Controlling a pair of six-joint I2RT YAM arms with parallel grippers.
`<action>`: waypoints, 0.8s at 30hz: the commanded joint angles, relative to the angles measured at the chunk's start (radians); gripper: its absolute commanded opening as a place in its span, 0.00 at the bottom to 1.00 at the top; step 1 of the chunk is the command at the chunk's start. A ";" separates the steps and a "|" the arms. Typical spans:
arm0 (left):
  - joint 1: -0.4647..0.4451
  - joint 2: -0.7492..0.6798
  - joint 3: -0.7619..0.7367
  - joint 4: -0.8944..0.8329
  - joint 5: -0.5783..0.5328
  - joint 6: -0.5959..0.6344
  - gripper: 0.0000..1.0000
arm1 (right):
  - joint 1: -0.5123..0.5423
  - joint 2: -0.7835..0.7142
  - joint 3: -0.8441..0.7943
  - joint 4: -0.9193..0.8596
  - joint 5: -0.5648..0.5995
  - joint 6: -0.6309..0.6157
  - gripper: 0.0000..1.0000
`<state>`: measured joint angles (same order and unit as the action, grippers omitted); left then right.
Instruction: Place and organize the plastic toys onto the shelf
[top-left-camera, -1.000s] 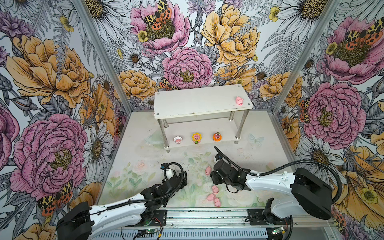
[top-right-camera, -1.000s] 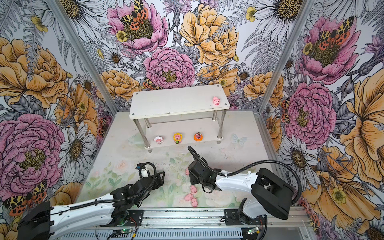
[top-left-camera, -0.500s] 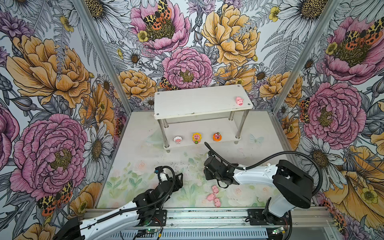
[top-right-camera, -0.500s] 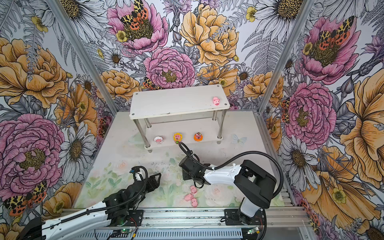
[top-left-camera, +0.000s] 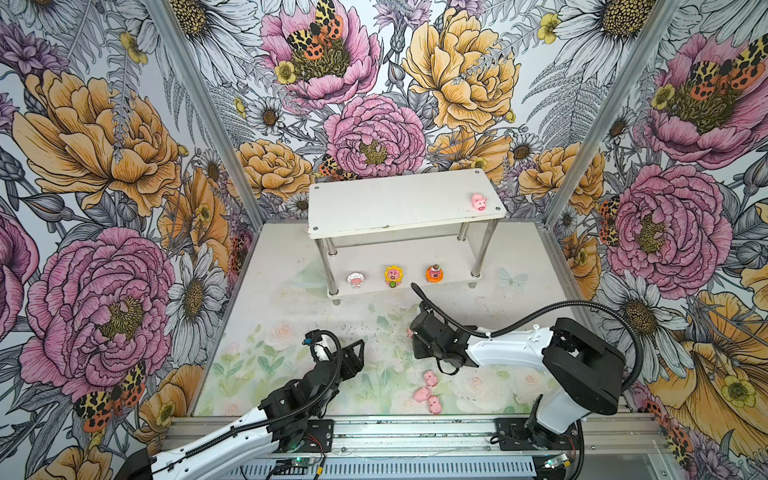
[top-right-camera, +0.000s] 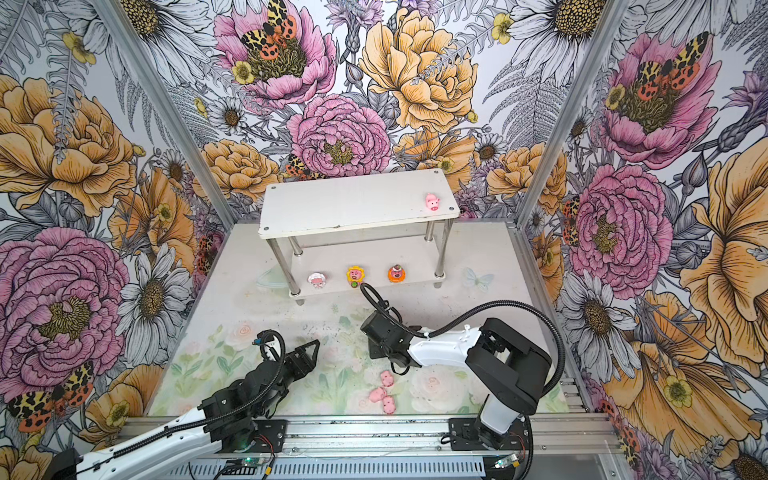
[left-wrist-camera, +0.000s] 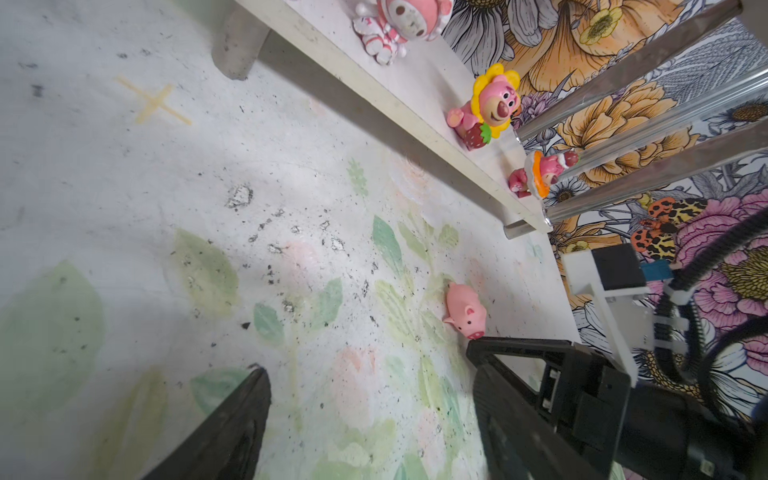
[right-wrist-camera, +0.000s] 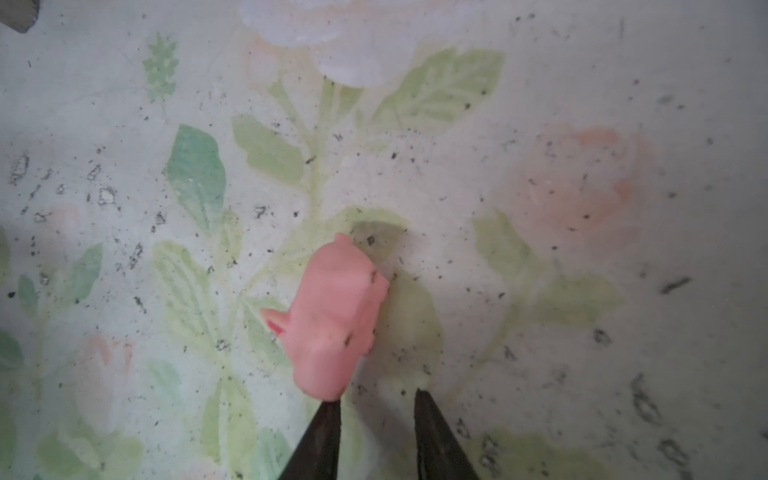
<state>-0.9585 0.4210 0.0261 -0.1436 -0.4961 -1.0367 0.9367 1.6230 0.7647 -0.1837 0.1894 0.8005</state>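
Observation:
The shelf stands at the back. One pink pig rests on its top board. On its lower tier stand the white-hooded figure, the sunflower figure and the orange figure. Three pigs lie clustered near the front rail. Another pig lies on the floor just ahead of my right gripper. One fingertip touches it; the jaws stand narrowly open with nothing between them. My left gripper hovers wide open and empty over the floor.
Flower-printed walls close in the left, back and right sides. A metal rail runs along the front edge. The right arm's elbow and cable rise over the front right floor. The shelf's metal legs stand behind the right gripper.
My right gripper has moved left and toward the shelf, up to the lone pig, and its jaws have narrowed. The left arm has shifted slightly to the left.

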 joint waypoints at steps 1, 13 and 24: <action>0.005 0.027 -0.009 -0.074 0.025 0.015 0.79 | -0.015 -0.041 -0.021 -0.008 0.022 0.009 0.35; 0.007 0.081 -0.011 -0.028 0.026 0.017 0.78 | -0.017 -0.174 -0.018 -0.090 0.045 -0.027 0.43; 0.007 0.093 -0.011 -0.025 0.016 0.012 0.78 | 0.004 -0.038 0.169 -0.135 0.017 -0.204 0.00</action>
<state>-0.9585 0.5083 0.0261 -0.1379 -0.4850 -1.0367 0.9440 1.5276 0.8814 -0.3077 0.2092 0.6537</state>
